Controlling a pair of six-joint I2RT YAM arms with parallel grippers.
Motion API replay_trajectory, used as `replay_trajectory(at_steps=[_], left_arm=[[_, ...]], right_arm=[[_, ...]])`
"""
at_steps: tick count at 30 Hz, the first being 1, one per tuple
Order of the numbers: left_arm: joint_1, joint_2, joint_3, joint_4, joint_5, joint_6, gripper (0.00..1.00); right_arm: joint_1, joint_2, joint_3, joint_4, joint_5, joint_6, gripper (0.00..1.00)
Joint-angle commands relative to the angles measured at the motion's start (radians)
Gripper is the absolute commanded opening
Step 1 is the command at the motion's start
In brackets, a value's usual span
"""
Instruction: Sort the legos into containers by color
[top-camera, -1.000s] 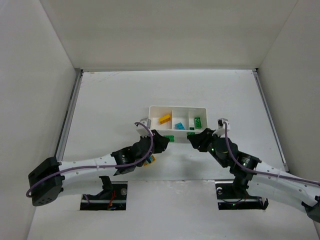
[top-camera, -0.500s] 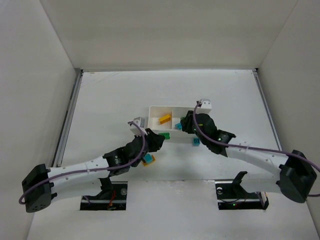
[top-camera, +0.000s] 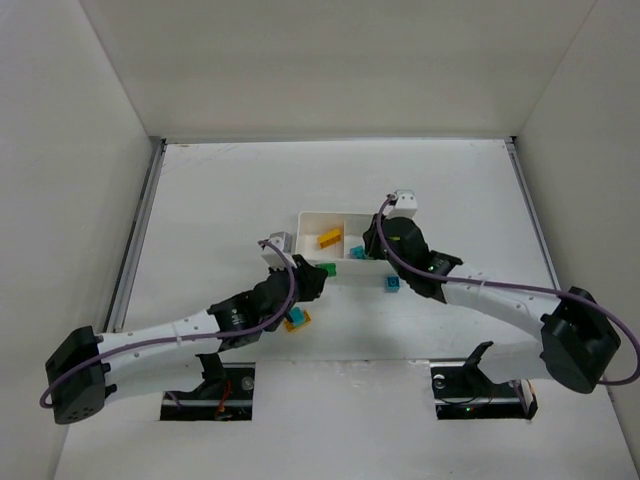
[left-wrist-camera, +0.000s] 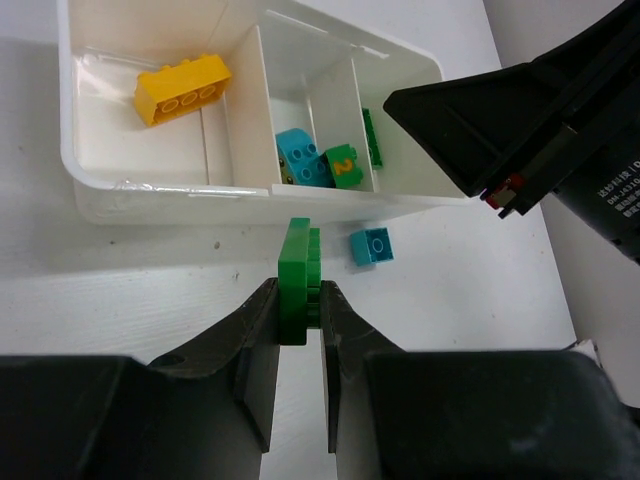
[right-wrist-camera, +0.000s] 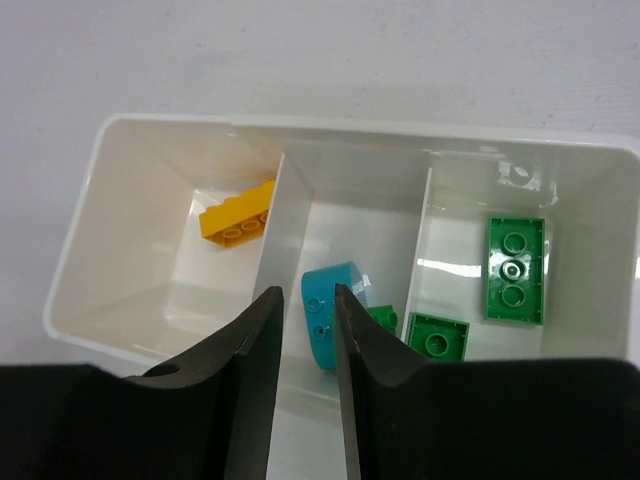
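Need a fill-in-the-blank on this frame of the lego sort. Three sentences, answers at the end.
1. The held brick in the left claw is ___.
2. In the tray, the yellow brick lies in the ___ compartment.
3. The one-stud brick on the table just outside the tray is ___.
Missing words: green; left; cyan.
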Motion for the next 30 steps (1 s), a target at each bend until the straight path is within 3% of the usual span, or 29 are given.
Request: replay_trajectory(at_steps=[1,4,14,22,30], left_arm=[[0.006,0.005,0.054,0.027,-0.018,0.027,0.03],[0.004,0.008,0.060,0.027,-0.018,0.028,0.03],[-0.002,0.164,0.209,0.044,-0.008,0.128,0.04],[0.024,0.475,0.471,0.098,0.061,0.250,0.06],[0.026,0.788,0.747,0.070,0.088,0.346,0.09]], right_arm=[[-0.009,-0.049,0.040,0.052,-0.008,-0.014,0.33],[-0.006,-0.084,0.021,0.049,-0.002,-0.016,0.39],[-0.016,-0.256,-0.100,0.000,0.076,-0.001,0.39],[-0.092,-0.452,-0.218,-0.126,0.193,0.084,0.38],[-0.118,-0.560,-0.298,-0.189,0.205,0.156,0.37]])
